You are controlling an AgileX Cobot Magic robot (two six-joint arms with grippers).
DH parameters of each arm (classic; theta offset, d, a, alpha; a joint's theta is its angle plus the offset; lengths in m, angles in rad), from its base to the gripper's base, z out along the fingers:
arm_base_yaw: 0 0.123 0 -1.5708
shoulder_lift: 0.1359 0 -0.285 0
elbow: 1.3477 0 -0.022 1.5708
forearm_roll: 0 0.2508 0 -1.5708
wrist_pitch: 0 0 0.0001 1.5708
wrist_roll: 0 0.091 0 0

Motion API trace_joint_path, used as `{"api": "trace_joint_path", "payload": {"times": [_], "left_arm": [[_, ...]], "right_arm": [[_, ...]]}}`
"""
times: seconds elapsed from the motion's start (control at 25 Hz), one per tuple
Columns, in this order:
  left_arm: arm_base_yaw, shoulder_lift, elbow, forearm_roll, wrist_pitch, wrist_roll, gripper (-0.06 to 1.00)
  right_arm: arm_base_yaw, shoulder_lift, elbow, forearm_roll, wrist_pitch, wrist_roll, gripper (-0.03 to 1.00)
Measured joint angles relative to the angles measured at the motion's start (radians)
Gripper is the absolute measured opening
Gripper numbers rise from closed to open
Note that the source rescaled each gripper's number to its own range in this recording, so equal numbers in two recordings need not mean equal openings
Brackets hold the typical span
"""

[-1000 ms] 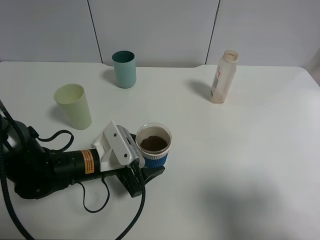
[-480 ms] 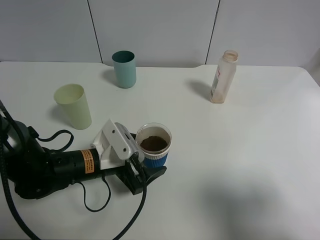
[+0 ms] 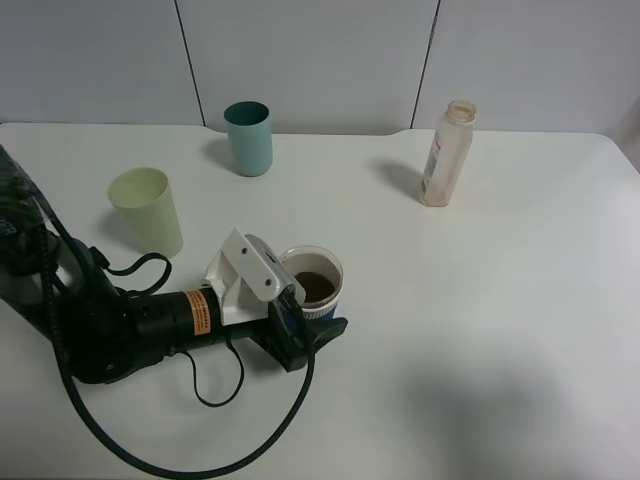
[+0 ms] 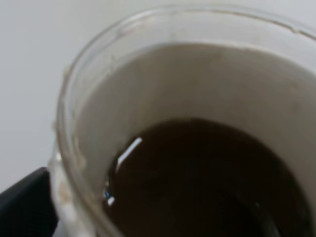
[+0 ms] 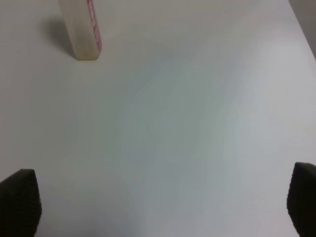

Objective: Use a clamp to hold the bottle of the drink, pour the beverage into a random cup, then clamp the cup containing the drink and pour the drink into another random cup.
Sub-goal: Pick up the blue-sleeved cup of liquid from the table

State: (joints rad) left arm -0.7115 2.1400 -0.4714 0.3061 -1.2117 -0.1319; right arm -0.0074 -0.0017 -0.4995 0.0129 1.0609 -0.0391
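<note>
The blue-sleeved cup stands in the middle of the table with dark brown beverage in it. My left gripper lies low on the table, open, with its jaws on either side of the cup. The near jaw shows just in front of the cup; the far one is hidden behind it. The left wrist view is filled by the cup's rim and the beverage, with one black finger beside it. The pale green tumbler stands to the left. The bottle stands at the back right. My right gripper is open over bare table.
A teal cup stands at the back, left of centre. The left arm's black cable loops over the table near the front edge. The right arm does not show in the exterior view.
The left gripper has opened wider and slid forward, so the cup now sits deeper between its jaws. The arm's body has shifted right. Cups and bottle have not moved.
</note>
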Motion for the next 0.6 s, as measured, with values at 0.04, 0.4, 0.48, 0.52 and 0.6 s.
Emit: {"api": "trace_joint_path", "payload": {"times": [0.04, 0.4, 0.48, 0.52, 0.6], "left_arm": [[0.0, 0.008, -0.008, 0.001, 0.0, -0.007, 1.0], [0.0, 0.026, -0.03, 0.019, 0.0, -0.033, 0.83], [0.0, 0.026, -0.03, 0.021, 0.0, -0.033, 0.58], [0.0, 0.026, -0.03, 0.024, 0.0, -0.033, 0.41], [-0.001, 0.026, -0.03, 0.037, -0.002, -0.035, 0.06]], "right_arm": [[0.0, 0.0, 0.0, 0.0, 0.0, 0.0, 1.0], [0.0, 0.0, 0.0, 0.0, 0.0, 0.0, 1.0], [0.0, 0.0, 0.0, 0.0, 0.0, 0.0, 1.0], [0.0, 0.0, 0.0, 0.0, 0.0, 0.0, 1.0], [0.0, 0.0, 0.0, 0.0, 0.0, 0.0, 1.0]]}}
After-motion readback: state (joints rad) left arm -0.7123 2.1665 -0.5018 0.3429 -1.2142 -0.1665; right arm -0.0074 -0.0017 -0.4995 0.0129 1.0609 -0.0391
